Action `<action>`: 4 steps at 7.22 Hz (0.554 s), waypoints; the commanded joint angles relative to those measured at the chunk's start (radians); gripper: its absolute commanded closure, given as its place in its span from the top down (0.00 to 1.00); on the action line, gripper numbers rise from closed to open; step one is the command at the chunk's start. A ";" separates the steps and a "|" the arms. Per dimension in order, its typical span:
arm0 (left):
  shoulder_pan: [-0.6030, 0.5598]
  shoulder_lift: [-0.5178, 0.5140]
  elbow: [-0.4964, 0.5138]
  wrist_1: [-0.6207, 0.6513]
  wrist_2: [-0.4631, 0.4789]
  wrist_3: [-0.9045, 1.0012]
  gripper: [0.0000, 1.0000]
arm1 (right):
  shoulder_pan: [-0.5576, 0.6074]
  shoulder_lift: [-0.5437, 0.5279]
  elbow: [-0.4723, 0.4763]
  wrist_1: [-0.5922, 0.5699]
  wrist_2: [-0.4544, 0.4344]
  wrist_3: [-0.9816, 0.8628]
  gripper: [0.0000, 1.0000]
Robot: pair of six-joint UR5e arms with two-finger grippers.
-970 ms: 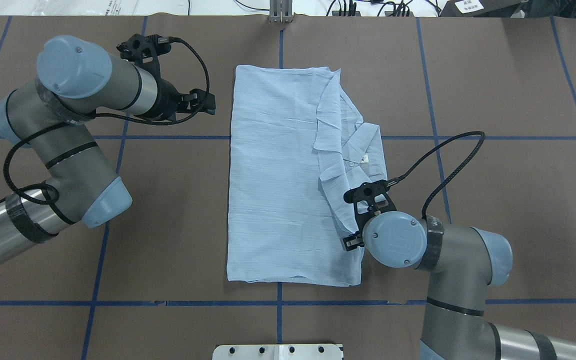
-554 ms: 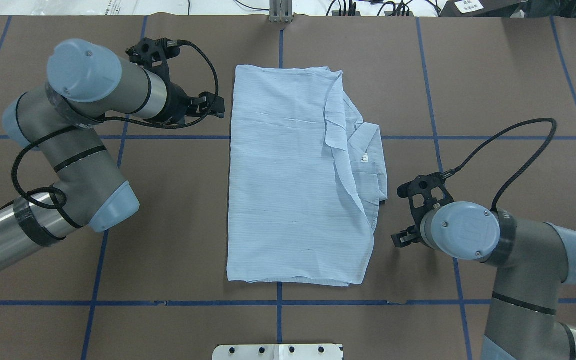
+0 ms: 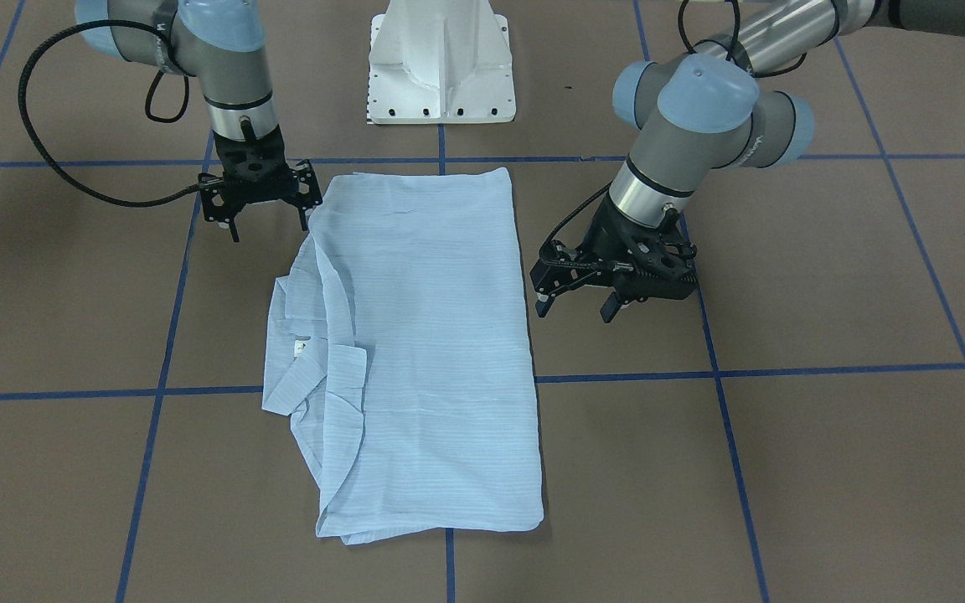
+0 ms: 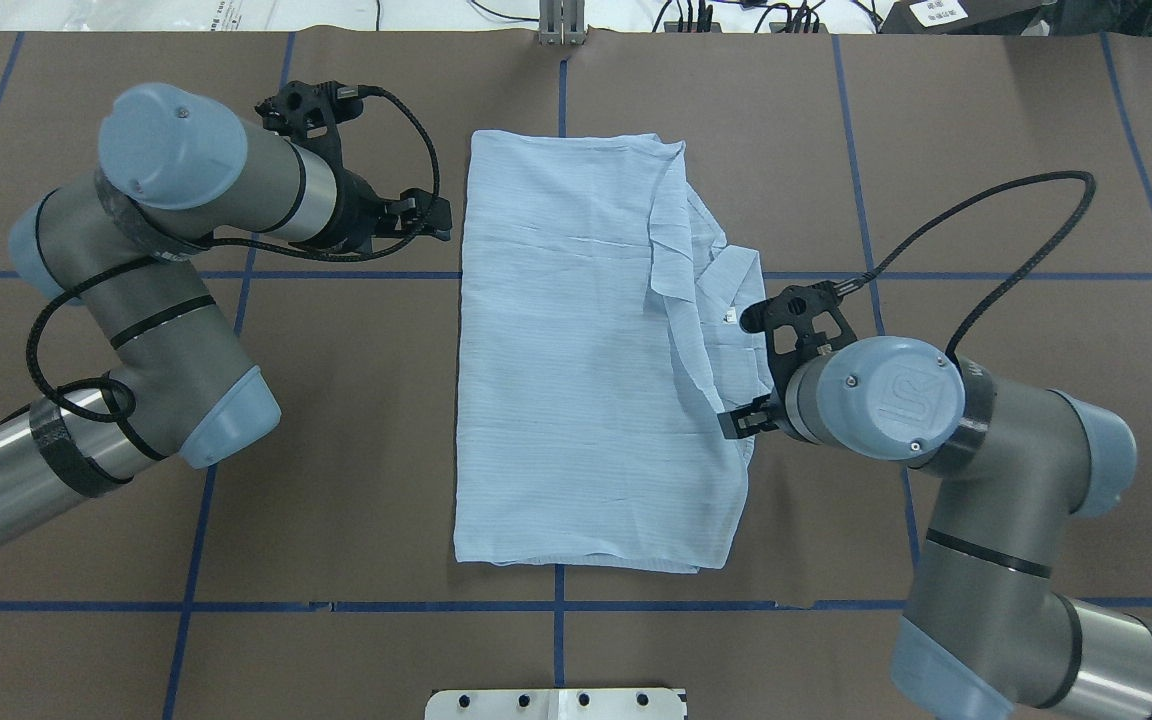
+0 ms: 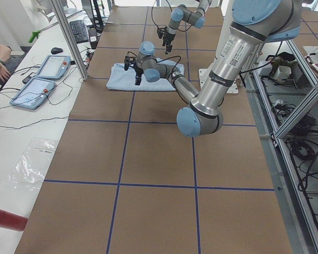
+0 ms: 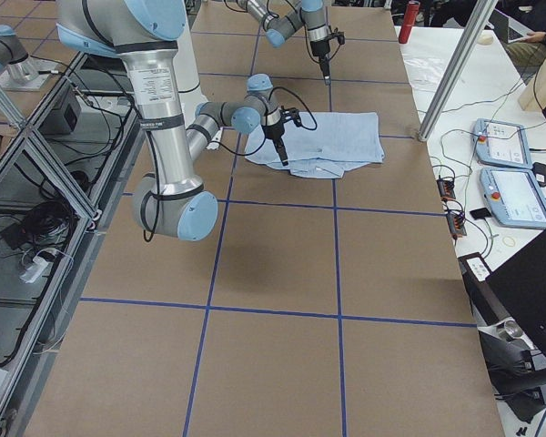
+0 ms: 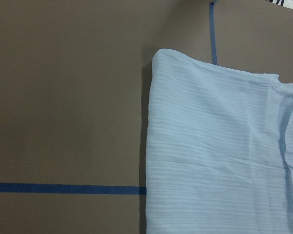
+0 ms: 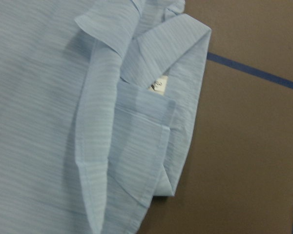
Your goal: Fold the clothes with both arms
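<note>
Shirt [image 4: 576, 360], pale blue and finely striped, lies folded into a tall rectangle at the middle of the brown table [image 4: 986, 150], which is crossed by blue tape lines [image 4: 336, 274]. In the overhead view the shirt's long axis runs from 12 to 6 o'clock. Its 9 o'clock edge is a clean straight fold, and its 3 o'clock edge is loose and layered. The left arm [image 4: 166, 300] comes in from 9 o'clock and the right arm [image 4: 996, 450] from 4 o'clock. The left gripper [image 3: 575, 311] hangs just beside the shirt's straight edge, towards 10 o'clock, with its jaws spread wide and empty and a strip of bare table between it and the cloth. The right gripper [image 3: 270, 228] is the nearer one. It sits at the loose edge at about 3 o'clock, jaws also apart and holding nothing, though I cannot tell whether it touches the fabric. The next fold likely turns on that side, where the collar [image 4: 736, 300] juts out past the rectangle towards 2 o'clock. The rounded joint cap [image 4: 881, 397] on the right arm bears a raised "UR" mark. A small white tag [image 8: 160, 84] shows inside the collar, its print too small to read.
</note>
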 commanded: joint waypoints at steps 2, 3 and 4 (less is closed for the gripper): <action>0.000 0.005 0.013 -0.003 0.000 0.003 1.00 | 0.011 0.173 -0.213 0.005 -0.012 -0.027 1.00; 0.000 0.005 0.037 -0.037 0.000 0.003 1.00 | 0.011 0.181 -0.236 0.005 -0.013 -0.031 1.00; 0.000 0.007 0.072 -0.090 0.000 0.003 1.00 | 0.011 0.180 -0.249 0.005 -0.013 -0.043 1.00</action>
